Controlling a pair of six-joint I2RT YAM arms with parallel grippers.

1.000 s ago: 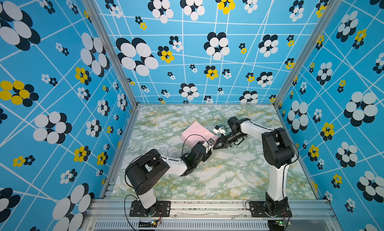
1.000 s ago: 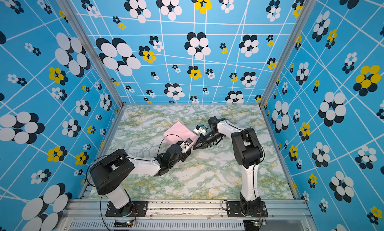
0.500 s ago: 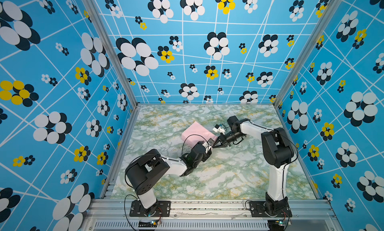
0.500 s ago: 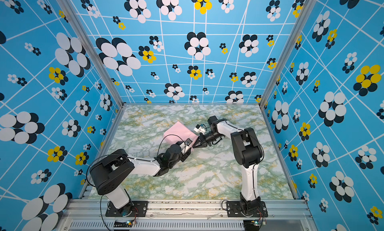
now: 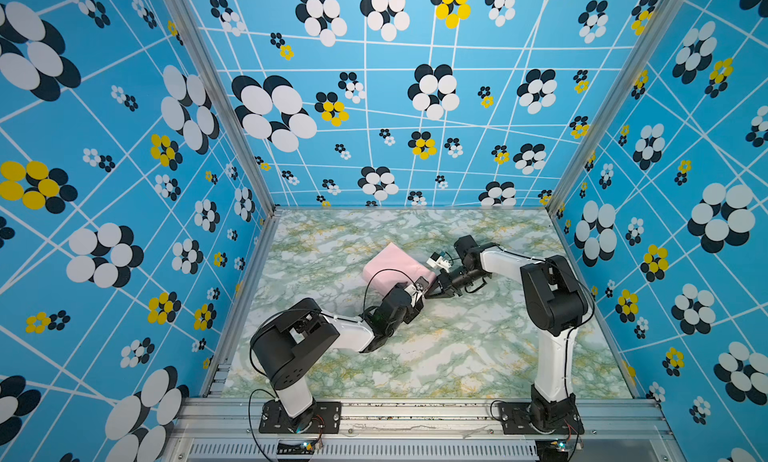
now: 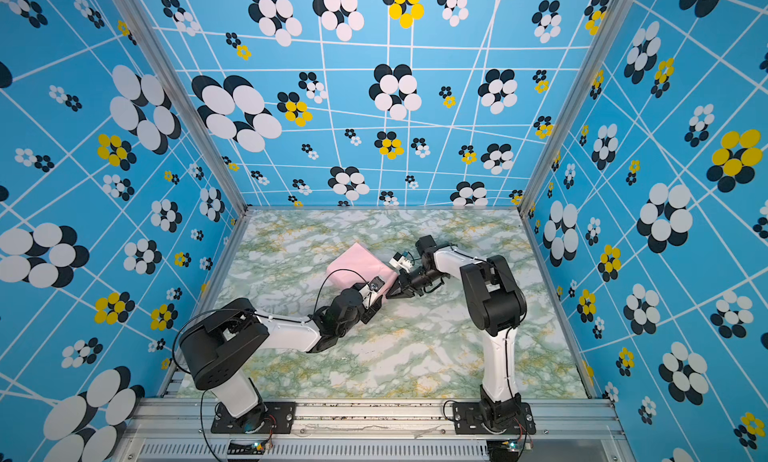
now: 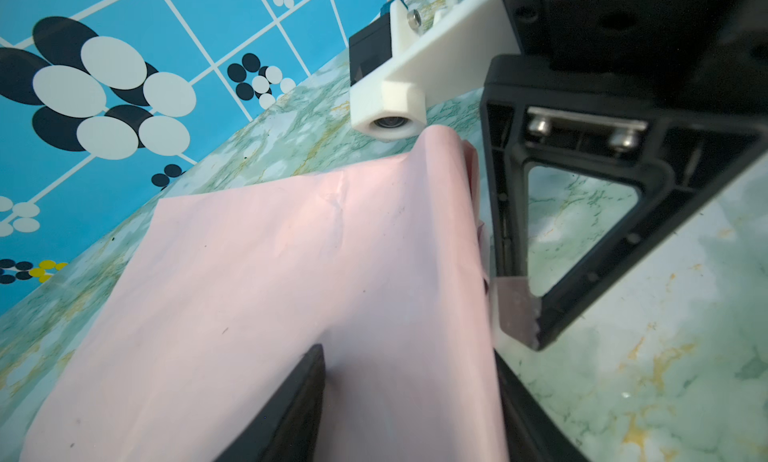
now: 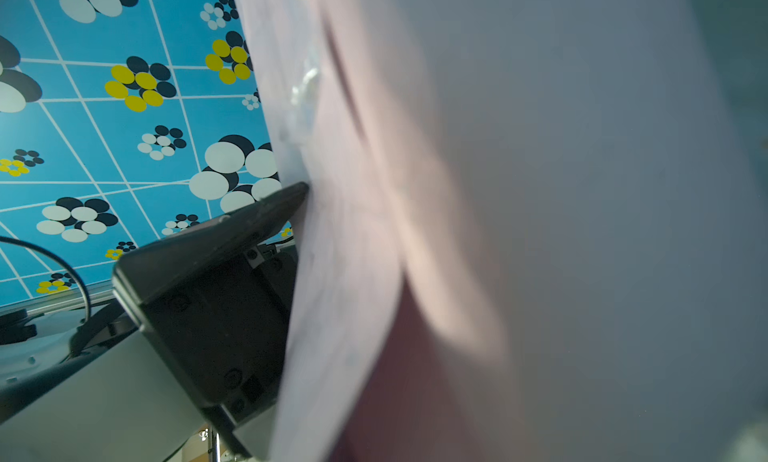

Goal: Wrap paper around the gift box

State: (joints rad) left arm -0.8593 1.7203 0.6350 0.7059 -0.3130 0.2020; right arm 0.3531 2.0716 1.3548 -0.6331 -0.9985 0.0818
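Jaws: my left gripper [image 5: 419, 291] straddles the near corner of the paper [image 5: 392, 268] wrapped over the box mid-table, my right gripper [image 5: 432, 293] is closed, pressing the thin, tearable end flap.

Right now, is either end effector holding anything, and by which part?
The left end effector isn't clamping the paper, its jaws part open astride the folded-over end. The right end effector is shut against the folded edge there; whether it pinches paper cannot be told.
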